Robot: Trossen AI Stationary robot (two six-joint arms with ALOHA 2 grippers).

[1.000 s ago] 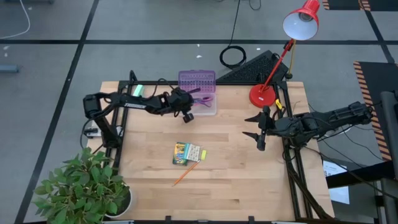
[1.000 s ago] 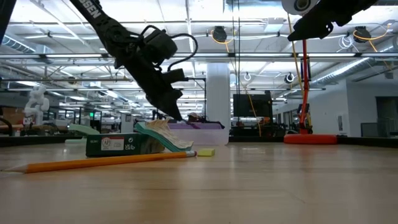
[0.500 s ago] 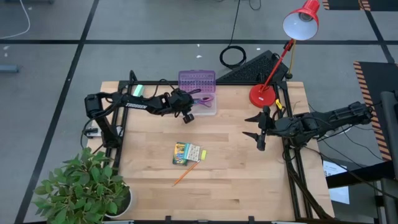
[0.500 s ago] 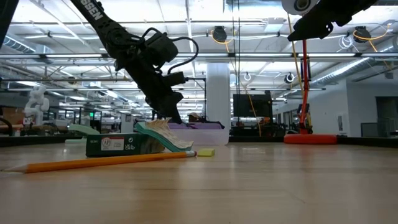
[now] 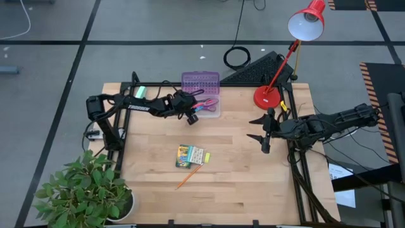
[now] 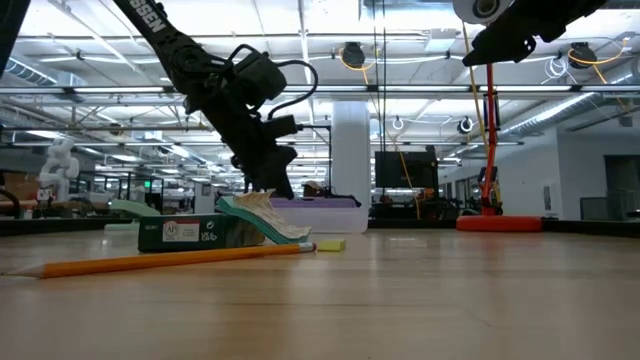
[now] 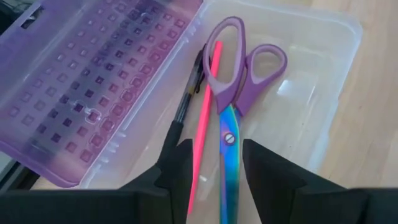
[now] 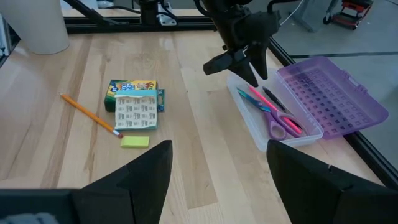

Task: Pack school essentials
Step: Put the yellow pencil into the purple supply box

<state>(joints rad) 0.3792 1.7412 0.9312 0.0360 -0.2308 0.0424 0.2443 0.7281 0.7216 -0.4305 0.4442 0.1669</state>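
- Compared with a second ago, the left gripper (image 5: 192,117) is still over the clear box (image 5: 214,113), at much the same height; the things on the surface (image 5: 240,183) have not shifted.
- Its jaws are spread and hold nothing, hanging just above the box's open tray, as the left wrist view shows.
- Inside the tray lie the purple-handled scissors (image 7: 233,93), a pink pen (image 7: 205,124) and a black pen (image 7: 186,99), side by side; the purple lid (image 7: 87,81) is folded back beside them.
- Waiting outside the box, mid-surface, are the crayon box (image 5: 184,155) with a small card set (image 5: 196,156) on it, a yellow piece (image 5: 206,158) just beside, and an orange pencil (image 5: 190,175) slanting nearby.
- The step in hand looks like clearing the tray to fetch the next item: rise straight up first so the fingers do not catch the tray wall or lid.
- Of the rest, the pencil lies flat and thin, so jaws should straddle it crosswise near its middle.
- At the right edge, the right gripper (image 5: 263,135) waits with jaws spread.
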